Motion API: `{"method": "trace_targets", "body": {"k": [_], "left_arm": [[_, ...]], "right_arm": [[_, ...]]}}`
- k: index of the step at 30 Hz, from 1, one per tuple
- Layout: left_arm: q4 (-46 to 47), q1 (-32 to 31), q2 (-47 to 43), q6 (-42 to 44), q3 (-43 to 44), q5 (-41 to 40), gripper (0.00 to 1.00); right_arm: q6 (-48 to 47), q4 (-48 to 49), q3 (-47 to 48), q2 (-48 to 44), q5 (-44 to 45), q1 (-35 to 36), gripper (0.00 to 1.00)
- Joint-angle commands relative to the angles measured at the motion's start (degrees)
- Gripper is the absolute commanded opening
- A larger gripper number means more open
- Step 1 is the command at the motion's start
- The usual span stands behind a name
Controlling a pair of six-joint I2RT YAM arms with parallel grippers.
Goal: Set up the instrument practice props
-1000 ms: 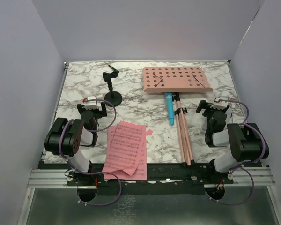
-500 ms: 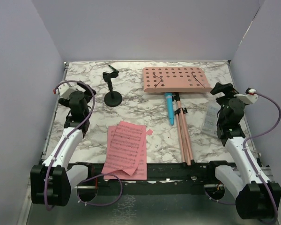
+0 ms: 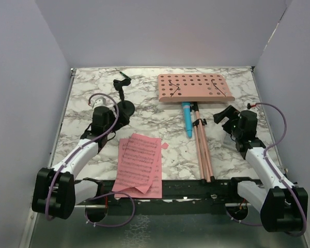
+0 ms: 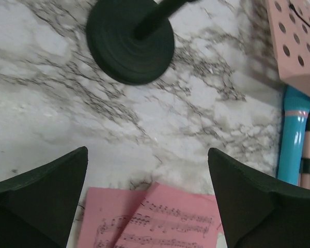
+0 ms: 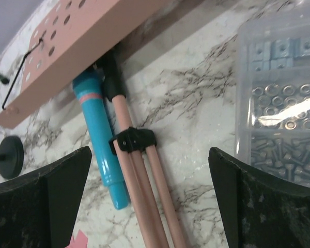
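Music stand (image 3: 196, 89) lies flat on the marble-patterned table (image 3: 88, 88), pale walls (image 3: 160, 31) around, left gripper (image 4: 147, 152) and right gripper (image 5: 150, 150) gaping wide.

Pink stand (image 3: 195, 93) lies flat, stick (image 3: 187, 120) alongside, pages (image 3: 139, 163) overlapping.

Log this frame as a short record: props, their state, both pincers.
Music stand: lying flat, legs folded
Blue stick: beside its pole, far end under its panel
Pages: overlapping, flat, near front edge
Left pincer: open, empty, near black round-base stand
Right pincer: open, empty, between stand legs and clear parts box
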Motion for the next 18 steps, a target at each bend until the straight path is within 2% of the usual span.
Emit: {"method": "trace_targets", "body": {"k": [1,6,9,14,18], "left_arm": [[0.2,-9.4,-1.4,0.6,-0.1,2.7,0.99],[0.3,-20.5,-0.1,1.3,2.7,-2.9,0.99],[0.4,-26.8,3.7,2.7,6.1,-6.3,0.99],[1.1,-35.2,15.7,2.4,14.8,-10.4,0.99],[1.0,-39.7,27.3,0.2,23.8,-12.1,0.99]], "right_arm": [[-2.6,-0.7,-0.9,0.8,-12.2,-0.3,1.00],[-5.6,-1.3,-0.7,4.5,-20.3,-0.2,1.00],[-6.6,-1.3,-0.6,6.0,-23.5,-0.2,1.00],[-7.2,-1.8,0.3,6.9,-24.6,-0.2,1.00],[-6.4,-4.9,0.8,3.6,-21.3,-0.2,1.00]]}}
